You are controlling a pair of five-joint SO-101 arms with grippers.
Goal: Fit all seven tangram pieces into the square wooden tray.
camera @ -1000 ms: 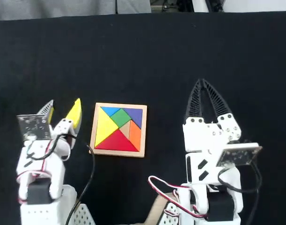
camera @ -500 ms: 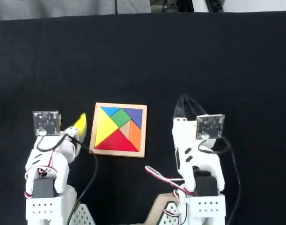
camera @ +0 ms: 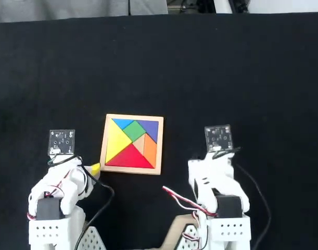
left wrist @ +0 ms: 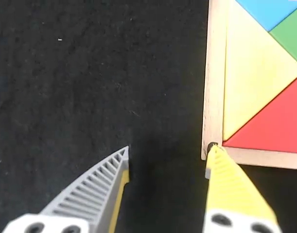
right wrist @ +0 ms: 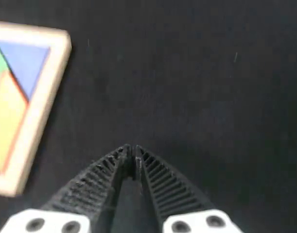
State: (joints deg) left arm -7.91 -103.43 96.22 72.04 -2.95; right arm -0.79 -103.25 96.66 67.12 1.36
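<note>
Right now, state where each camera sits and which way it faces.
High view: fixed overhead, looking down on the tray, left arm and right arm.
Left wrist view: on that wrist, facing the table; left gripper open by the tray's corner.
Right wrist view: likewise; right gripper shut beside the tray.
All share the tray.

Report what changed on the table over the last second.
The left gripper and the right gripper both drew back toward their bases and tilted down to the table. The left stayed open, the right shut; nothing was grasped or released. The wooden tray and its tangram pieces did not move.
</note>
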